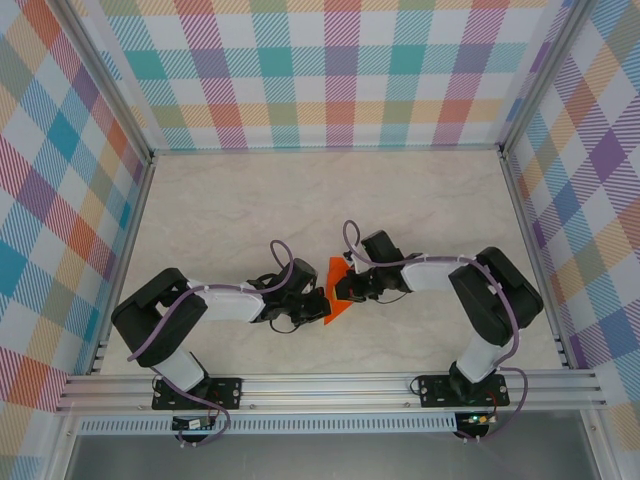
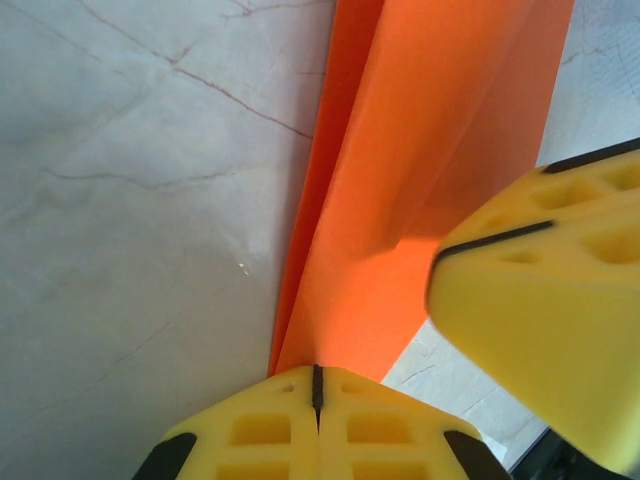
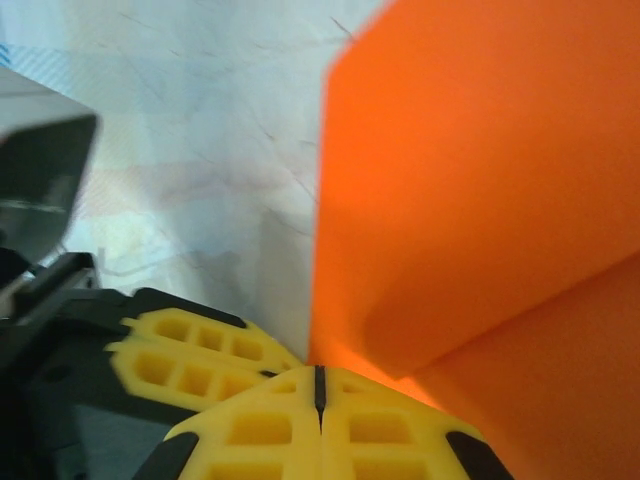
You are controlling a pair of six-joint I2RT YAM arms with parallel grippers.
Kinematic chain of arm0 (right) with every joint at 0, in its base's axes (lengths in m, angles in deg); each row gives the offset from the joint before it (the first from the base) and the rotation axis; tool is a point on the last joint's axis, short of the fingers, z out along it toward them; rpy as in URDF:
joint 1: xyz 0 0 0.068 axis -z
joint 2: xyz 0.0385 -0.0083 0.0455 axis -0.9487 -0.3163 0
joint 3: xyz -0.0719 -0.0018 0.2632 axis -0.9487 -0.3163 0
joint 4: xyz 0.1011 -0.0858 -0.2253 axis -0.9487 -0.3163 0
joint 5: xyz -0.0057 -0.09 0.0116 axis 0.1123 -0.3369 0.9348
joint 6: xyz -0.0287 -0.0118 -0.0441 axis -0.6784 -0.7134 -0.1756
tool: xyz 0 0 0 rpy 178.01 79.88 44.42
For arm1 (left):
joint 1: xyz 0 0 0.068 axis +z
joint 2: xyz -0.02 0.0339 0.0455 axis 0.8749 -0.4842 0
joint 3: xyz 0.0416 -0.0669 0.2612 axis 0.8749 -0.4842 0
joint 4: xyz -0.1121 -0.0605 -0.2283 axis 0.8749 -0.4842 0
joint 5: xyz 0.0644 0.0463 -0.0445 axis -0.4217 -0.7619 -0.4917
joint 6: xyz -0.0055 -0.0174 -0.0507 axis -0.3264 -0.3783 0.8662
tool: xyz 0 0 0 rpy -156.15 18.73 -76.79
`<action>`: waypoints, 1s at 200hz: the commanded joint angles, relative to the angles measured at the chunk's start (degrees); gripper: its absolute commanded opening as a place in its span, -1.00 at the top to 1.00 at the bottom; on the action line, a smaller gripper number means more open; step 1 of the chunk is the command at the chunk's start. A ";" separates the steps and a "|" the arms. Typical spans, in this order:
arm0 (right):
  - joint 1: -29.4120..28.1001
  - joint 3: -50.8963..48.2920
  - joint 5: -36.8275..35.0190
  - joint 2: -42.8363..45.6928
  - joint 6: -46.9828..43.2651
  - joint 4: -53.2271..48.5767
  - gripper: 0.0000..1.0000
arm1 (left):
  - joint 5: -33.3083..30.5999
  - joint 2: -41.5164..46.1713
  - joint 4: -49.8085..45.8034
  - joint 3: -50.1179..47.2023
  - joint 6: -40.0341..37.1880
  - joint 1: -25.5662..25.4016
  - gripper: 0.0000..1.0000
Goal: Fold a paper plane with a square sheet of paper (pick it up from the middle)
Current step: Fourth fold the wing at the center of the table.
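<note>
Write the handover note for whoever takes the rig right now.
Left gripper: shut on the orange paper, pinching it at an edge.
Right gripper: shut but empty, over the same paper, close beside the left one.
Paper: held by the left arm only, on the table.
Done: long creases are folded in.
Left: finish the plane's folds. Whether the wings are formed cannot be told.

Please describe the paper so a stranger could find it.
Look at the middle of the marble table. There only the left pincer is shut on the folded paper, the one bright orange thing.
</note>
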 commanded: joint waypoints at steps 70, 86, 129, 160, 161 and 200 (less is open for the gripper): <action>-1.34 2.92 1.61 -5.15 -4.28 0.26 0.94 | -2.35 -3.00 -10.13 -0.15 -0.07 -0.90 1.00; -1.25 3.35 0.20 -5.56 -5.47 -0.85 0.95 | -2.33 -3.02 -10.66 -0.15 -0.07 -0.87 1.00; 4.67 3.98 -1.00 -8.29 -5.09 2.01 0.96 | -1.84 -3.40 -14.08 -0.56 0.19 -0.87 1.00; 9.20 6.11 -1.61 -11.36 -4.23 3.80 0.96 | -1.26 -3.68 -15.37 -1.50 0.08 -0.83 1.00; 9.38 6.20 -1.64 -11.45 -4.16 3.85 0.96 | -1.23 -3.69 -15.35 -1.57 0.09 -0.91 1.00; 13.95 8.56 -3.89 -13.35 -2.77 3.87 0.96 | -0.80 -3.71 -14.45 -2.52 0.27 -0.93 1.00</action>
